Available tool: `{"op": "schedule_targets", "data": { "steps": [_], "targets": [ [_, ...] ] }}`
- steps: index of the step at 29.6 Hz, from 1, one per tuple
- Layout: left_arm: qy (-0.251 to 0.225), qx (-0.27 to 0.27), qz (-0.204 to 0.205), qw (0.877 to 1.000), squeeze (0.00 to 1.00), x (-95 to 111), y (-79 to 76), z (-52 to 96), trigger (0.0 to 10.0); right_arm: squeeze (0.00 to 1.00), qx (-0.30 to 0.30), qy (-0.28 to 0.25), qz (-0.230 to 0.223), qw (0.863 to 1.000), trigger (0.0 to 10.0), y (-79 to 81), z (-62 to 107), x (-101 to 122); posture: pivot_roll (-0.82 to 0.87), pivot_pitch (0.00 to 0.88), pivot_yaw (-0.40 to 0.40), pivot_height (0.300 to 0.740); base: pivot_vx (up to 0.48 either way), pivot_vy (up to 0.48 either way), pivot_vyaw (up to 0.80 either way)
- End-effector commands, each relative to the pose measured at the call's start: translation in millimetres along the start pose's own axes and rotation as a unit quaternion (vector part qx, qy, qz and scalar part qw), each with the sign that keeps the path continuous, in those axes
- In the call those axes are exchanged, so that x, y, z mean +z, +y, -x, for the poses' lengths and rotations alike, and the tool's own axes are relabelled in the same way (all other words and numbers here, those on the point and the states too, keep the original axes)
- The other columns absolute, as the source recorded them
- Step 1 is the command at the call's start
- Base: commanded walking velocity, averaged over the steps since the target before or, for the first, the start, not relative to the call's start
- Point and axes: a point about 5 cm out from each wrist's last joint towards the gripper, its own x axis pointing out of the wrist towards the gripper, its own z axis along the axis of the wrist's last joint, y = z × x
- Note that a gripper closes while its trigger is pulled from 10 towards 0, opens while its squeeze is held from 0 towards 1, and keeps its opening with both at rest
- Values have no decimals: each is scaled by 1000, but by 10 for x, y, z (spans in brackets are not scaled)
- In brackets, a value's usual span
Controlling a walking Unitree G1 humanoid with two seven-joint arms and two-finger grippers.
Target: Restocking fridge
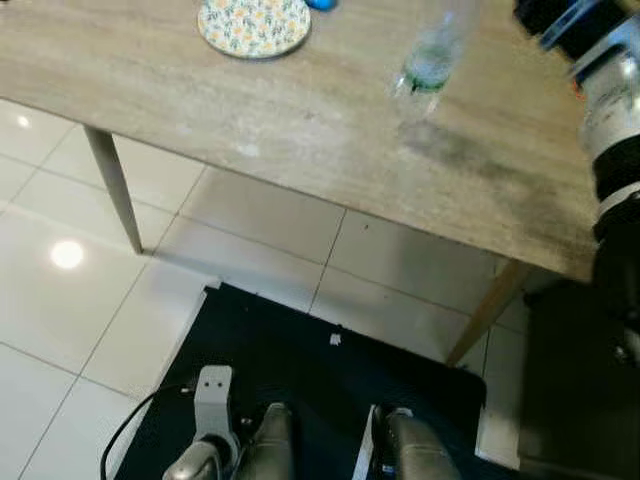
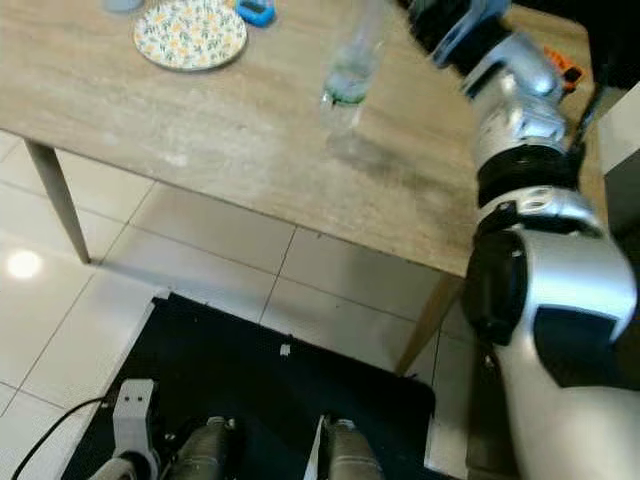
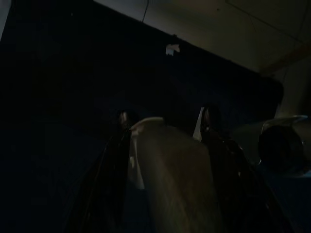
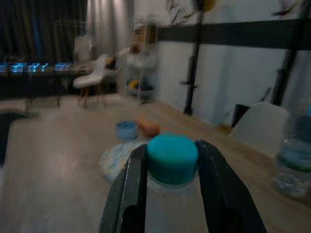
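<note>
A clear water bottle (image 2: 352,62) with a teal cap (image 4: 172,159) hangs tilted and blurred just above the wooden table (image 1: 300,120), its shadow on the top below it. My right gripper (image 4: 171,162) is shut on the bottle just under the cap, one black finger (image 4: 132,179) on each side. The silver right arm (image 2: 520,130) reaches over the table's near right corner. My left gripper (image 3: 164,116) hangs low by my leg in the dark wrist view, fingers (image 3: 121,121) spread wide over a dark mat.
A floral plate (image 1: 254,24) and a small blue object (image 2: 258,12) lie at the table's far side. Another water bottle (image 4: 292,160) stands on the table. A table leg (image 1: 115,185) and a dark mat (image 1: 300,370) are on the white tiled floor.
</note>
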Motion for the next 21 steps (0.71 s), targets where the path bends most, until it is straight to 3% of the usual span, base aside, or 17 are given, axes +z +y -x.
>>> {"op": "schedule_targets", "data": {
  "steps": [1,4,18,19,20,21],
  "targets": [
    [35,-1,16,999,0,-188,-72,41,10000,0,30,9,26,999,0,69,7,-45,78,160,-58,740,0,0,0],
    [40,-1,15,999,0,-194,-72,36,10000,0,57,21,20,998,0,203,6,-205,75,145,-59,740,0,0,0],
    [80,20,17,996,0,-344,13,122,10000,0,33,51,2,998,0,289,85,-449,77,112,-50,740,0,0,0],
    [85,25,18,996,0,-363,39,140,10000,0,30,57,4,998,1765,296,92,-470,75,109,-47,740,0,0,0],
    [98,34,19,994,0,-408,83,176,10000,0,29,63,7,998,4863,316,102,-506,74,107,-46,740,0,0,0],
    [98,34,19,994,0,-408,83,176,10000,0,29,63,7,998,4863,316,102,-506,74,107,-46,740,0,0,0]
  ]
}}
